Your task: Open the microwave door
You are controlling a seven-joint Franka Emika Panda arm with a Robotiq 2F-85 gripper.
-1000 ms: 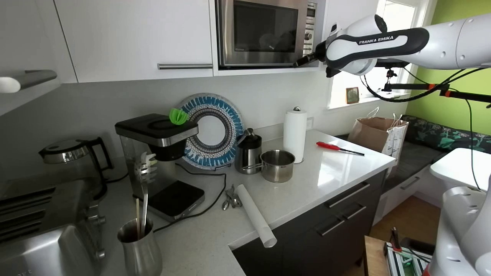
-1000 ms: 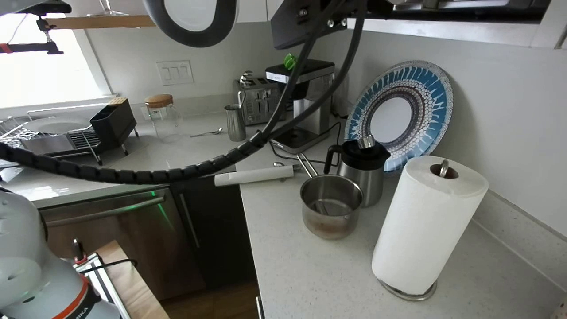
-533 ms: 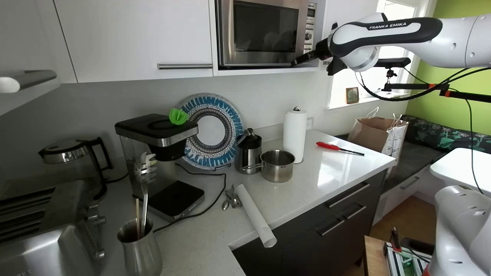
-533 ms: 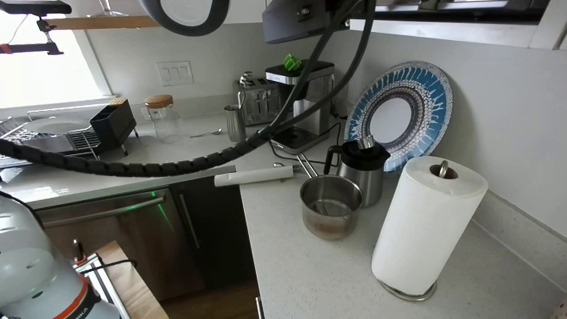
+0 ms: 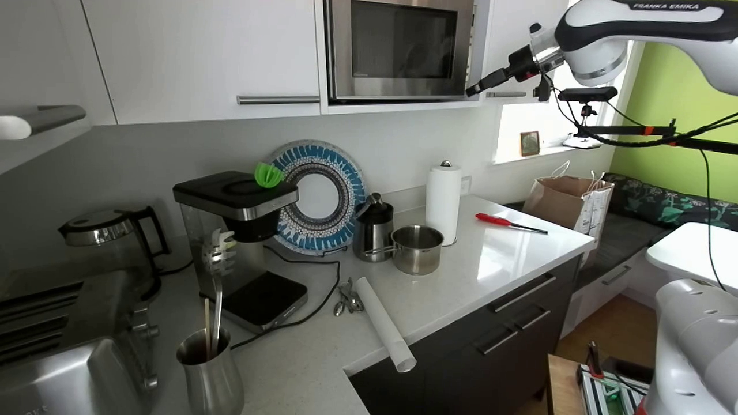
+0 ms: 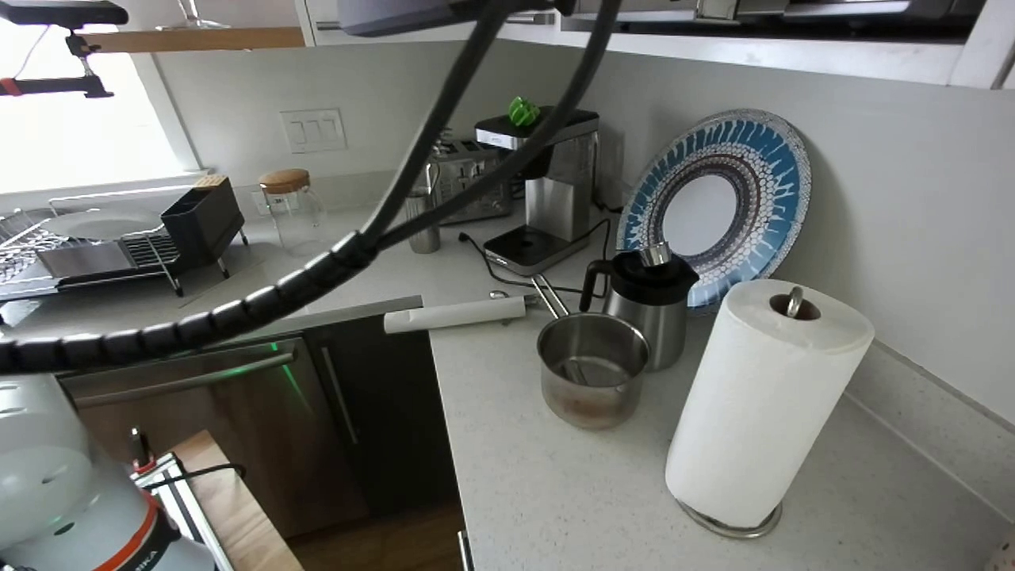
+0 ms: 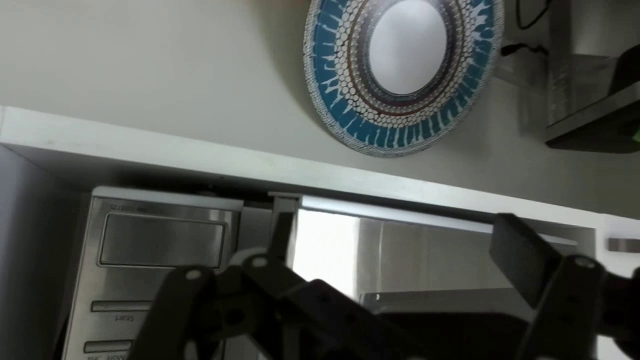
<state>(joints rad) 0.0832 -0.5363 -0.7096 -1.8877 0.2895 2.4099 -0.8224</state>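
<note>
The microwave door is showing reflective metal around smooth, glossy glass, the tool is looking matt, the saucepan is gleaming in polished metal, the counter is shining smooth, the paper towel roll is looking matt, the shopping bag is resembling paper, and the shelf is showing smooth wood.

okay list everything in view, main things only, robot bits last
Microwave: 1, silver, overhead niche
Microwave door: 1, silver, front, ajar
Saucepan: 1, silver, counter
Carafe: 1, silver and black, beside saucepan
Disc: 1, blue and white, behind carafe
Paper towels: 1 roll, white, counter
Coffee maker: 1, black and silver, counter
Toaster: 1, silver, counter
Utensil cup: 1, silver, near toaster
Tube: 1, white, counter edge
Arm: 1, mostly white, near microwave
Tool: 1, black, open, by microwave door
</note>
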